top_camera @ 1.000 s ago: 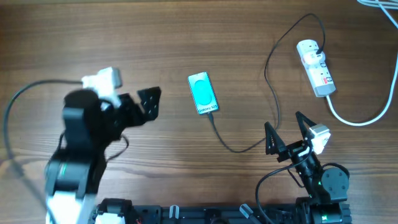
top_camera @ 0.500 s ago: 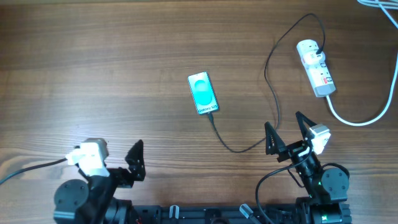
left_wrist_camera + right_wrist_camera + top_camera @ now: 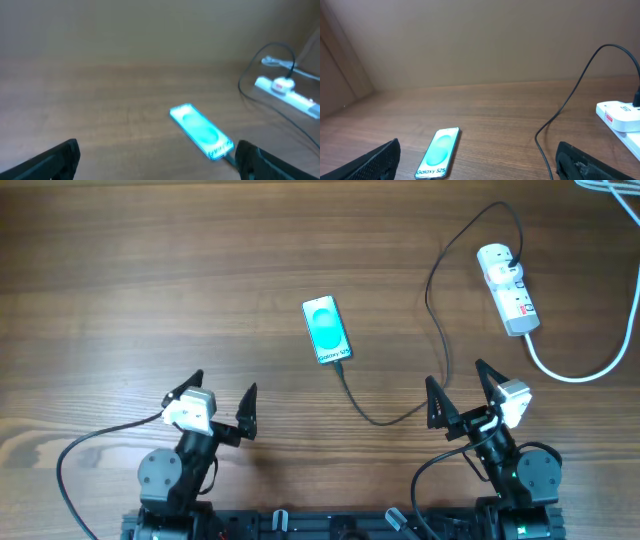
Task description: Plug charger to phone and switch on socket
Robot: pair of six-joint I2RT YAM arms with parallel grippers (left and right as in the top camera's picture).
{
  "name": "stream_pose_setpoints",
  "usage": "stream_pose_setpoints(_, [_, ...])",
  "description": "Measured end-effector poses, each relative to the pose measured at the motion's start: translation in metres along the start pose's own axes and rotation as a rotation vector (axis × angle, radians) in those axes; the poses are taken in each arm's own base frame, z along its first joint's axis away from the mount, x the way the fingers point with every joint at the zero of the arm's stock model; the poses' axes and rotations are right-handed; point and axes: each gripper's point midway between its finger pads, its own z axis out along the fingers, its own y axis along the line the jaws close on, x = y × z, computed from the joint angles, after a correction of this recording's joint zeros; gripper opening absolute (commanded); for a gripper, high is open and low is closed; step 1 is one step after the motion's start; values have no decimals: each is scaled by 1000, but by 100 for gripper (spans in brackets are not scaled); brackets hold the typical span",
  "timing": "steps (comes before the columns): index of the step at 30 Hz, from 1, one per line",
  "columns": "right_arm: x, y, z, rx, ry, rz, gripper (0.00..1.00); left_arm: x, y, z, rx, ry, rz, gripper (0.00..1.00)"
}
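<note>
Now I see the left end effector (image 3: 222,393) and right end effector (image 3: 456,384) both spread wide, holding nothing. On the bench (image 3: 150,260) the phone (image 3: 326,330) lies screen-up in the middle. The charger (image 3: 378,420) runs from its near edge to the socket (image 3: 508,288), far right.

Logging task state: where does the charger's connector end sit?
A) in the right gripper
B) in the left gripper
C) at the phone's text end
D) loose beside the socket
C: the charger runs from the socket across the table and meets the phone at its text end.
</note>
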Motion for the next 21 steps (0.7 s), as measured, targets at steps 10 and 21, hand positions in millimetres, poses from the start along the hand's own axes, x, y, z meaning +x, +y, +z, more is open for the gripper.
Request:
stream_pose_setpoints(10, [0,0,0,0,0,0,100,-2,3,4,-2,-56,57,100])
stream_pose_setpoints(21, [0,0,0,0,0,0,100,-2,3,4,-3,-56,57,100])
